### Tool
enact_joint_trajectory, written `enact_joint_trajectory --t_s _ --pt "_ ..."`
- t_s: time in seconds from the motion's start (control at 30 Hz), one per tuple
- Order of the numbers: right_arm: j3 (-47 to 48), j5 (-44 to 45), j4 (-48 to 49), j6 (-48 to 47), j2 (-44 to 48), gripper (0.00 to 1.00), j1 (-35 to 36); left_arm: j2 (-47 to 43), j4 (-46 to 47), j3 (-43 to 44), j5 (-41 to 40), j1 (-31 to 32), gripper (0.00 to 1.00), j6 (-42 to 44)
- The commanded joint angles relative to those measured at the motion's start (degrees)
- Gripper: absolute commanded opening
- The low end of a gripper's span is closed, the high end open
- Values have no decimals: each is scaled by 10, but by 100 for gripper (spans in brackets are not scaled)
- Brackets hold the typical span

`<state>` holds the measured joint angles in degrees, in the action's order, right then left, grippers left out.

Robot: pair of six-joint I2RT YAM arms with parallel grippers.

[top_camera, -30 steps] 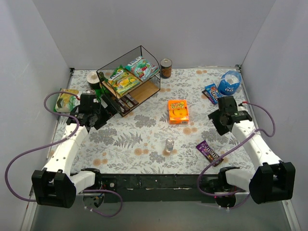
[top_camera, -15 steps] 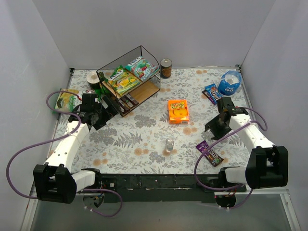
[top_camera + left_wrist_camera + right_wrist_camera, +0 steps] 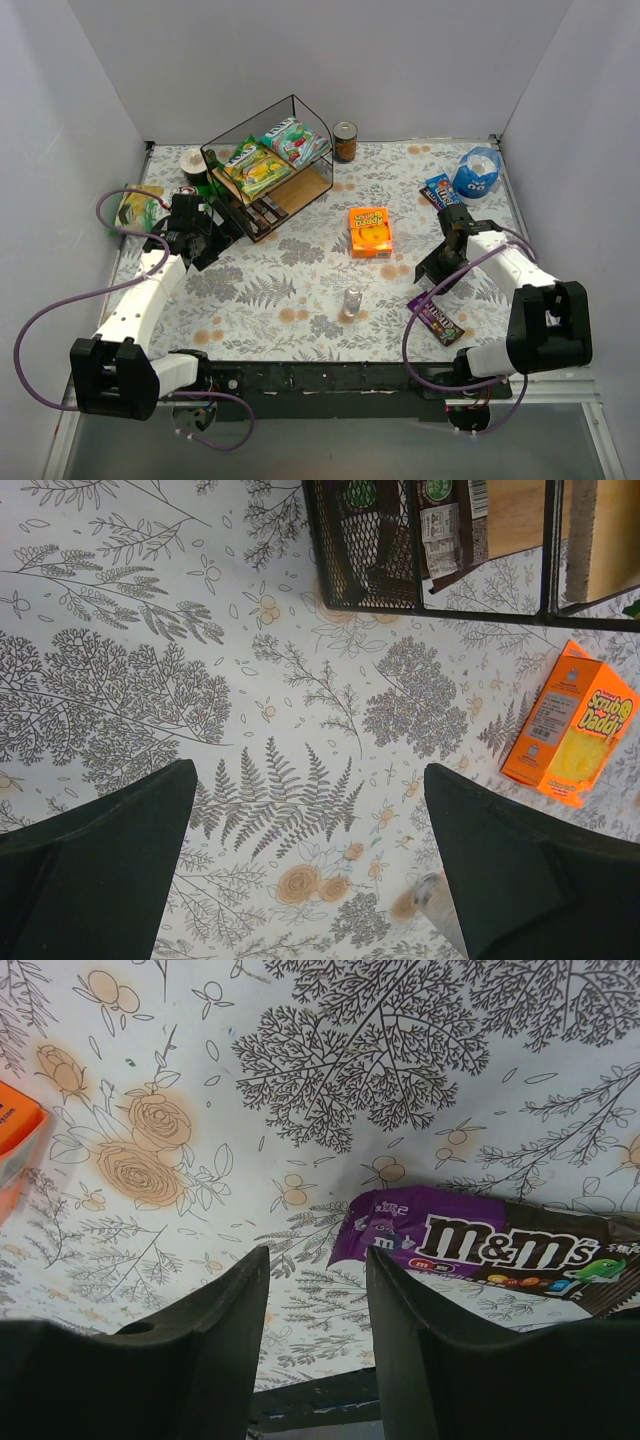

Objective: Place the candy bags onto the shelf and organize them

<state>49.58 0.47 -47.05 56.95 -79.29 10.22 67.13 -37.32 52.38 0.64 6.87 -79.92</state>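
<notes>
The shelf (image 3: 305,182) stands at the back left, a black wire rack with wooden boards. A green-yellow bag (image 3: 250,168) and a teal-white bag (image 3: 292,140) lie on its top board, and dark brown wrappers (image 3: 262,212) on the lower one. The purple wrapper (image 3: 435,317) (image 3: 480,1245) lies flat near the front right. My right gripper (image 3: 432,272) (image 3: 316,1260) hovers low just left of its end, open, with only tablecloth between the fingers. A small blue pack (image 3: 438,193) lies at the back right. My left gripper (image 3: 215,238) (image 3: 310,860) stands wide open and empty beside the shelf's near corner.
An orange cardboard box (image 3: 370,232) (image 3: 572,725) lies mid-table, with a small clear bottle (image 3: 352,300) in front of it. A brown can (image 3: 345,141) and a blue pouch with eyes (image 3: 477,172) stand at the back. Another green-yellow bag (image 3: 135,207) lies by the left wall.
My right gripper has swung forward and down toward the purple wrapper, its jaws narrowing. The left arm has barely moved.
</notes>
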Motion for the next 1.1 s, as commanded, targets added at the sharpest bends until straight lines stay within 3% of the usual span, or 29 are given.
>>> enact_joint_trajectory --t_s 0.0,0.77,0.93,1.07 --pt "-5 -14 -8 3 -22 50 9 -2 -6 18 -27 2 98 -1" --pt "19 -10 -19 -1 -105 35 11 12 -19 36 -58 2 98 -9" --pt "34 -6 -17 -8 -114 35 13 12 -20 40 -64 2 98 -8" --pt "35 -7 -17 -15 -125 47 13 12 -21 38 -64 2 98 -9"
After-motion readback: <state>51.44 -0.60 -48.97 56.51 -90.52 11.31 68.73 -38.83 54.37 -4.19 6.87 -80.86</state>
